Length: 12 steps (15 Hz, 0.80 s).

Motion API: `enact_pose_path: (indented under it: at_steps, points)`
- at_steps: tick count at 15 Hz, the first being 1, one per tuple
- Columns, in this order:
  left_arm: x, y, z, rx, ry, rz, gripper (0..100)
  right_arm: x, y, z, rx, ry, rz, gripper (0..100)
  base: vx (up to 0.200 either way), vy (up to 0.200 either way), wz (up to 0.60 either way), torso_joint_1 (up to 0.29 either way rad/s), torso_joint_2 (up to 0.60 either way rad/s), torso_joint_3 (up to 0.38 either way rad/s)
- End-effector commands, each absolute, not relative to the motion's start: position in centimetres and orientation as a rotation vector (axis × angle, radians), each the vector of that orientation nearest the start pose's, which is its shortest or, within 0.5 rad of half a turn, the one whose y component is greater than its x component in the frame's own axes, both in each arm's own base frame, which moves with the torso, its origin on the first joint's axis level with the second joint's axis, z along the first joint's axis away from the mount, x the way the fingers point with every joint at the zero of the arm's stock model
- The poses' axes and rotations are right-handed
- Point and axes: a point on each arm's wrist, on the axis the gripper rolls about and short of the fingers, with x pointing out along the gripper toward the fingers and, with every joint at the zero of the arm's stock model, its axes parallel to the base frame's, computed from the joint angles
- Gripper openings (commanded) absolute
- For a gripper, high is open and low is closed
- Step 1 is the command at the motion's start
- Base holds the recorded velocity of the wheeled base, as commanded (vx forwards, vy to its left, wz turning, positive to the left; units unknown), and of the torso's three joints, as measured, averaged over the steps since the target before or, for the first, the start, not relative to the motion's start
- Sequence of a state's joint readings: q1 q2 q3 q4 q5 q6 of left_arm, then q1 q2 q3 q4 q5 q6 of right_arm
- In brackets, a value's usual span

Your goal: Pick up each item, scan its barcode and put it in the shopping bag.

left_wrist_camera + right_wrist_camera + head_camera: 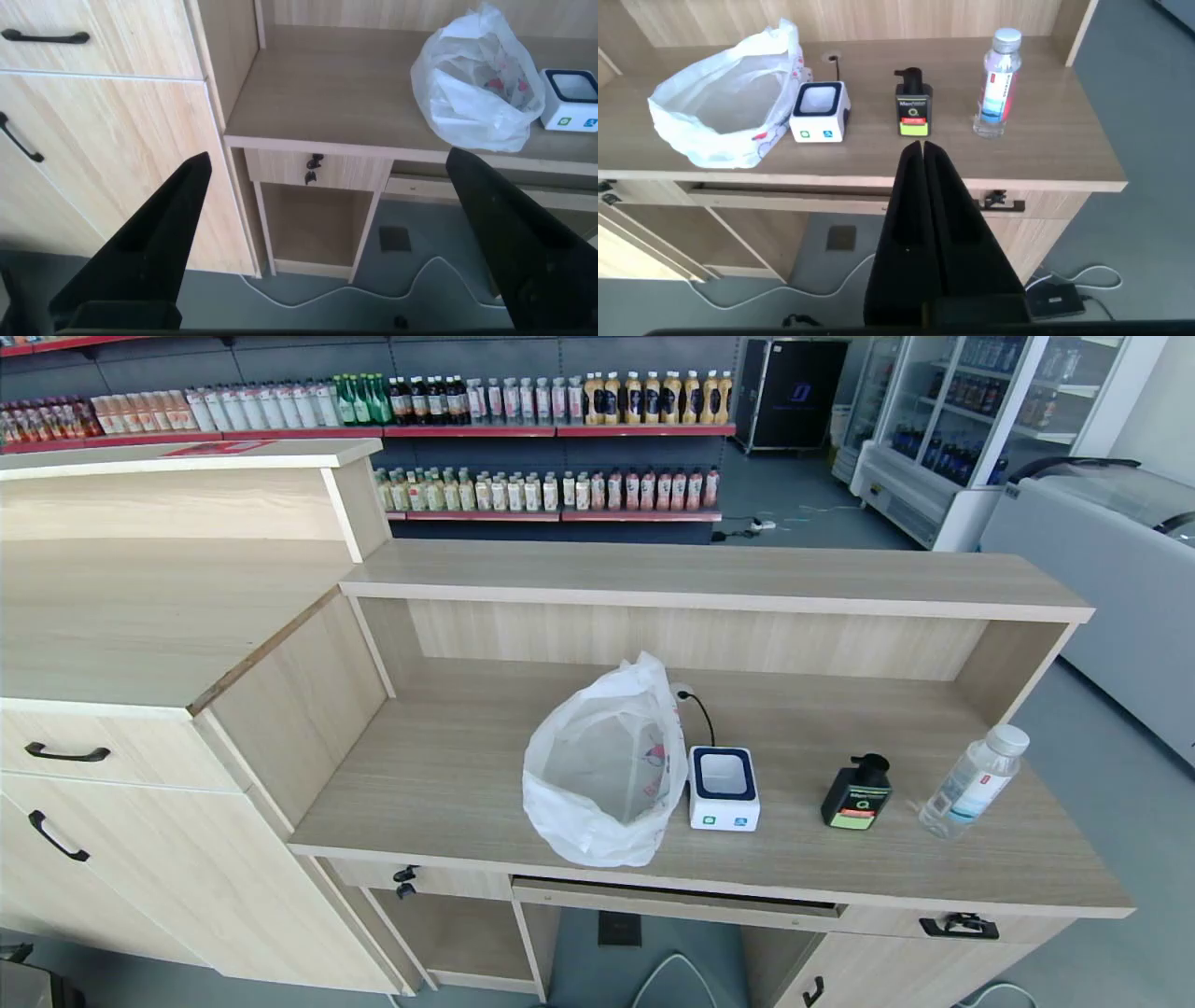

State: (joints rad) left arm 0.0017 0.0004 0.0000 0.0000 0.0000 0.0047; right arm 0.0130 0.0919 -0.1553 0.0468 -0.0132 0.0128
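Observation:
A white plastic shopping bag (602,765) (476,79) (724,98) stands open on the wooden counter (467,775). Right of it sits a white barcode scanner (723,787) (820,112) (570,96) with a black cable. Further right stand a small dark pump bottle (857,792) (912,105) and a clear water bottle (973,781) (999,82) with a white cap. My left gripper (327,233) hangs open below the counter's front left, in front of the cabinet. My right gripper (920,154) is shut, low in front of the counter edge, in line with the pump bottle.
A raised shelf (709,579) backs the counter and a taller cabinet (140,616) with black drawer handles stands to the left. A key (313,170) hangs in a drawer lock below the counter. Store shelves of bottles (523,401) and fridges (971,420) lie beyond.

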Motion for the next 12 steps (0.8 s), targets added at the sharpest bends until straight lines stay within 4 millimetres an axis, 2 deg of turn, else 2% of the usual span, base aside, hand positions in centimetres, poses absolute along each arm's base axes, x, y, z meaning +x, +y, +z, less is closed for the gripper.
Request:
enact_pose_path:
  at_steps: [1, 2, 3, 4, 5, 7, 8, 10, 11, 12]
  points:
    - [-2.3, 0.0, 7.5, 0.005, 0.000, 0.002, 100, 2.5, -0.1, 21.6, 0.074, 0.146, -0.035, 0, 0.000, 0.000, 0.00, 0.000, 0.00, 0.000]
    - [-2.3, 0.0, 7.5, 0.005, 0.000, 0.002, 100, 4.2, -0.2, 23.0, 0.062, 0.175, -0.081, 0, 0.000, 0.000, 0.00, 0.000, 0.00, 0.000]
    - [-2.3, 0.0, 7.5, 0.005, 0.000, 0.002, 100, 5.2, -0.3, 23.3, 0.026, 0.200, -0.091, 0, 0.000, 0.000, 0.00, 0.000, 0.00, 0.000]
    - [-2.3, 0.0, 7.5, 0.005, 0.000, 0.002, 100, 6.9, -0.6, 23.5, -0.065, 0.249, -0.106, 0, 0.000, 0.000, 0.00, 0.000, 0.00, 0.000]
    - [-2.3, 0.0, 7.5, 0.005, 0.000, 0.002, 100, 9.0, -0.8, 23.4, -0.089, 0.274, -0.106, 0, 0.000, 0.000, 0.00, 0.000, 0.00, 0.000]
    - [-2.3, 0.0, 7.5, 0.005, 0.000, 0.002, 100, 11.6, -1.0, 22.6, -0.094, 0.285, -0.106, 0, 0.000, 0.000, 0.00, 0.000, 0.00, 0.000]
    - [-2.3, 0.0, 7.5, 0.005, 0.000, 0.002, 100, 13.1, -1.1, 22.2, -0.094, 0.299, -0.079, 100, 0.000, 0.000, 0.00, 0.000, 0.00, 0.000]
    - [-2.3, 0.0, 7.5, 0.005, 0.000, 0.002, 100, 15.7, -1.5, 21.0, -0.091, 0.355, -0.065, 100, 0.000, 0.000, 0.00, 0.000, 0.00, 0.000]
    - [-2.3, 0.0, 7.5, 0.005, 0.000, 0.002, 100, 18.8, -1.7, 19.5, -0.102, 0.392, 0.006, 100, 0.000, 0.000, 0.00, 0.000, 0.00, 0.000]
    - [-2.3, 0.0, 7.5, 0.005, 0.000, 0.002, 100, 20.9, -1.9, 18.5, -0.122, 0.380, 0.053, 100, 0.000, 0.000, 0.00, 0.000, 0.00, 0.000]
